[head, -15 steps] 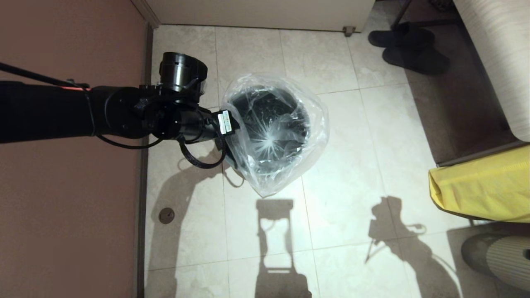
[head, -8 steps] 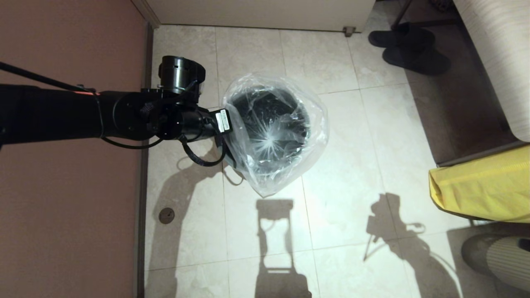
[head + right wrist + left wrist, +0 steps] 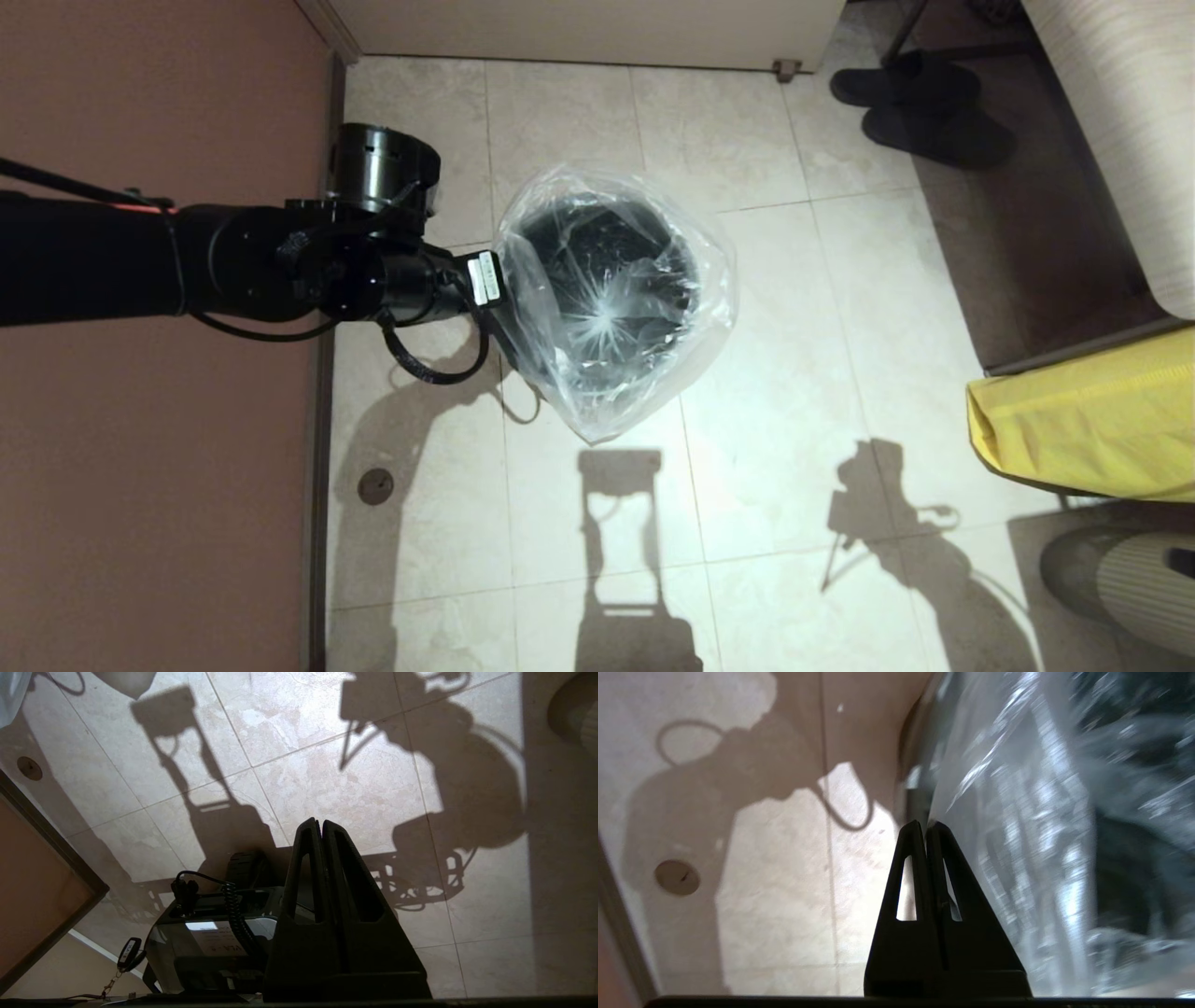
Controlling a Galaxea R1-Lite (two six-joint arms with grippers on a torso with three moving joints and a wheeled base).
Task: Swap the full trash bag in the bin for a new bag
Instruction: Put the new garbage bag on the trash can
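From the head view, the bin point(image 3: 611, 280) stands on the floor with the new bag point(image 3: 616, 299) draped loosely over its mouth, star seal at centre. Our left gripper point(image 3: 504, 308) sits at the bag's nine o'clock edge. We should draw that edge outward and down over the rim, gently, since thin film tears.

In the left wrist view, the left gripper point(image 3: 926, 828) has its jaws closed on the bag's edge point(image 3: 1008, 826), just beside the rim.

In the right wrist view, our right gripper point(image 3: 320, 826) hangs parked above bare floor, jaws closed on nothing.
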